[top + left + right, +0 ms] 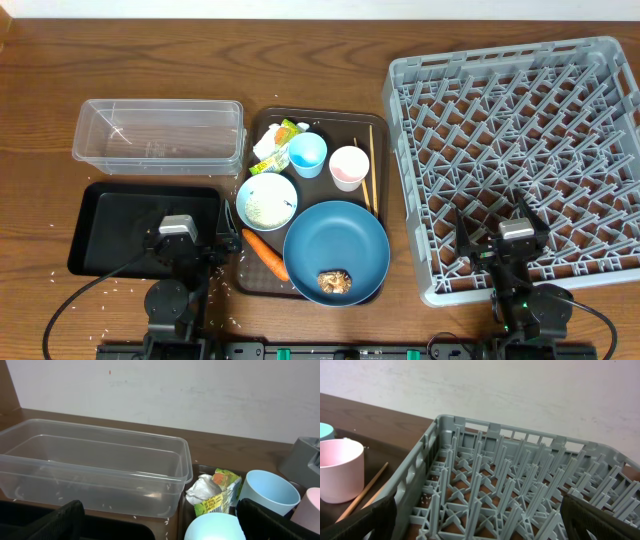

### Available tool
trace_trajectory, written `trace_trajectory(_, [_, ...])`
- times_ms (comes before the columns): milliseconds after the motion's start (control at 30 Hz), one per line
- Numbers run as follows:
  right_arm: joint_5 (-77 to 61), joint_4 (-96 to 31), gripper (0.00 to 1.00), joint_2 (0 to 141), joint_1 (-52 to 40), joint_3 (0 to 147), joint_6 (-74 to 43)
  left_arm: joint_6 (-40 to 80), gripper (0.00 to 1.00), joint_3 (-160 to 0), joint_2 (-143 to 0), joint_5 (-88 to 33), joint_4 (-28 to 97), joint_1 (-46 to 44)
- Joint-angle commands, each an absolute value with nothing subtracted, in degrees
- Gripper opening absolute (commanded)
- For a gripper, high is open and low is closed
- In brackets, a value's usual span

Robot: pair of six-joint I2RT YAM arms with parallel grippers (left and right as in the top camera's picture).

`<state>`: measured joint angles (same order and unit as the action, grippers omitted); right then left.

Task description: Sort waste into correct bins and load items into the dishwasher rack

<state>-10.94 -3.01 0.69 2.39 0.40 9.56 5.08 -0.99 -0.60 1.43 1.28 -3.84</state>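
On the brown serving tray (262, 122) lie crumpled wrappers (277, 143), a light blue cup (308, 153), a pink cup (349, 167), two chopsticks (370, 165), a small light blue bowl (266, 201), a carrot (265, 254) and a dark blue plate (336, 245) holding a brown food lump (335, 282). The clear tub (160, 135) and black tray (105, 235) sit to the left, the grey dishwasher rack (520, 150) to the right. My left gripper (188, 218) hangs open over the black tray, empty (165, 525). My right gripper (496, 222) is open over the rack's near edge, empty (480, 525).
Loose rice grains (222, 268) dot the wood around the black tray and lie by the tub's base (168, 521). A white wall stands behind the table. The rack's upright pegs (505, 475) rise just under my right fingers.
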Motion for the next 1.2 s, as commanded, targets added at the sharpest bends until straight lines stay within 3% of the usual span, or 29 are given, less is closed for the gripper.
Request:
trace_trajectory(0, [-11.4,-3.2,0.99,0.7,2.6,0.3,9.9,5.0,0.98,-0.2,-0.6,1.9,4.0,-3.7])
trace_trajectory(533, [-11.9,-0.8,0.99,0.7,2.6,0.3,9.9,5.0,0.98,-0.2,-0.6,1.4,3.9,-3.7])
trace_trajectory(767, [-26.0,-2.0,0.99,0.7,2.6,0.3,9.6,8.1,0.98,-0.3,-2.2,-13.0,0.7,-3.7])
trace_trajectory(900, [-27.4,0.8,0.99,0.7,2.6,1.2,-0.4,11.8,0.98,-1.3,-2.6,-18.9,-6.8,-3.7])
trace_trajectory(1033, [-25.4,0.4,0.99,1.7,2.6,6.5,-9.9,13.0,0.98,-8.2,-4.3,-19.0,-3.4,-3.7])
trace_trajectory(1167, [-25.5,-3.2,0.99,7.6,2.6,14.6,-11.6,12.7,0.98,-18.2,-11.7,-19.0,4.0,-3.7])
